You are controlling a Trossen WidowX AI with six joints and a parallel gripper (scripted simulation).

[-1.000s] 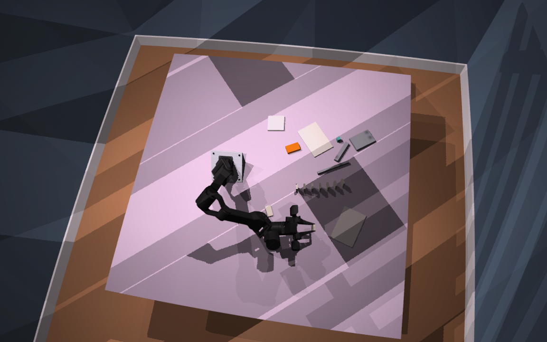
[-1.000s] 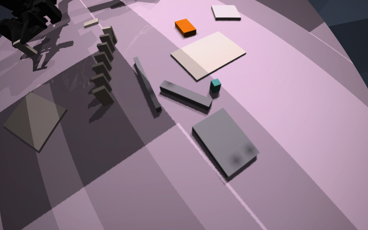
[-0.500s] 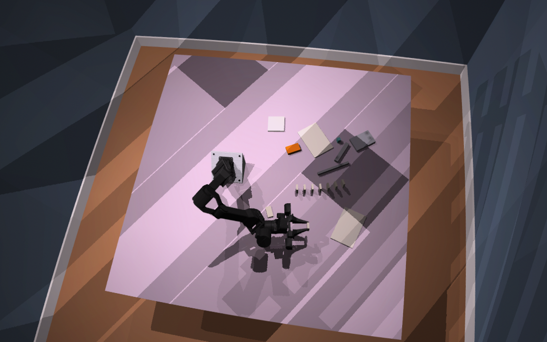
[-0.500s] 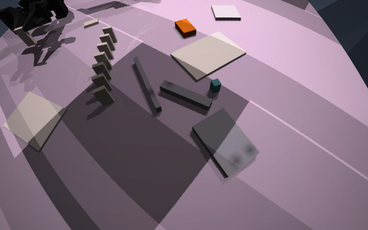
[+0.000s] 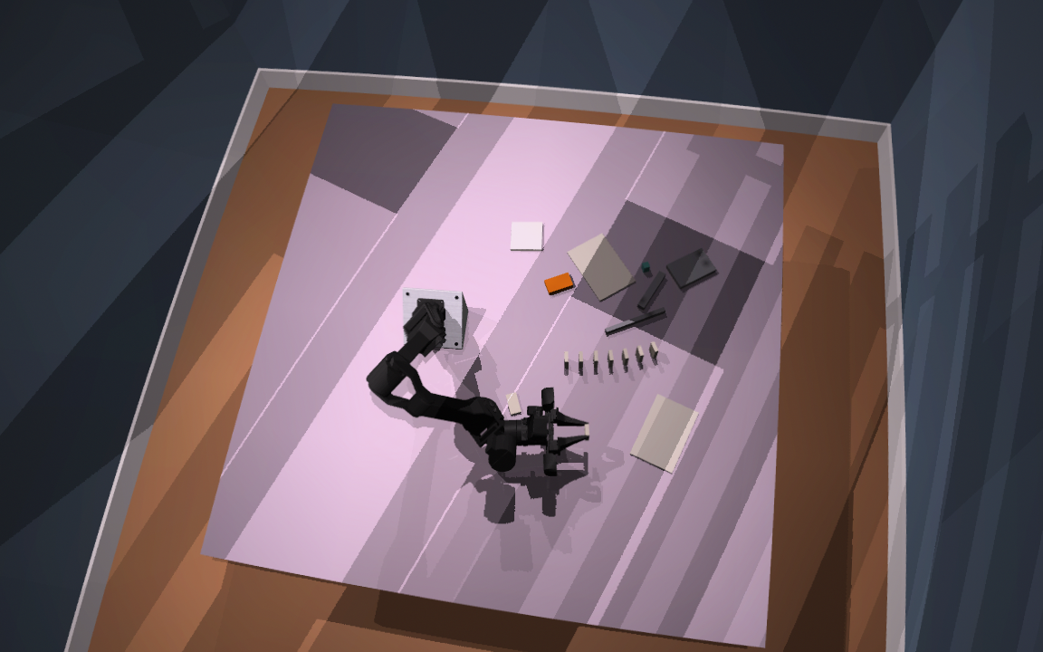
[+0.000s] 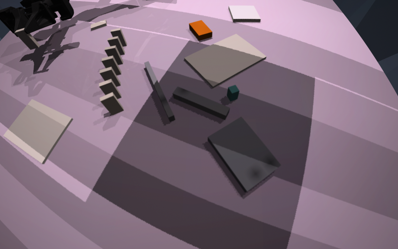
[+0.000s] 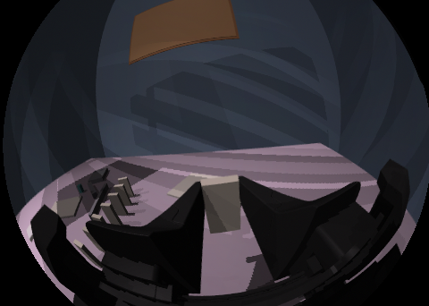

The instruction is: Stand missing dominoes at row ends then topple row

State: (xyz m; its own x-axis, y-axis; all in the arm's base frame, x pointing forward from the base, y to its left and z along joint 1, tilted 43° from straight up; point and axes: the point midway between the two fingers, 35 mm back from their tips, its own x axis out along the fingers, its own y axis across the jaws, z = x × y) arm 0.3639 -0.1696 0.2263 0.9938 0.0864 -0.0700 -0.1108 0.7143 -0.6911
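My gripper (image 5: 584,430) (image 7: 220,184) is shut on a cream domino (image 6: 29,39) (image 7: 222,208), which hangs roughly upright below the fingertips. Its clearance above the table is hard to tell. Several cream dominoes stand in a spaced row; the end one nearest the exterior camera (image 5: 654,349) (image 6: 112,103) and the opposite end one (image 5: 566,361) (image 6: 119,37) are upright. The gripper is beside the row, clear of it. Another cream domino (image 5: 513,403) (image 6: 98,25) lies flat near the arm, beyond the row's far end in the exterior view.
A cream panel (image 5: 662,435) (image 6: 38,131) lies in front of the gripper. Across the row are a thin dark bar (image 5: 636,321) (image 6: 160,92), a thicker bar (image 6: 200,102), a teal block (image 6: 233,92), a dark plate (image 6: 243,154), another cream panel (image 6: 225,62), an orange block (image 5: 559,282) and a white square (image 5: 526,234).
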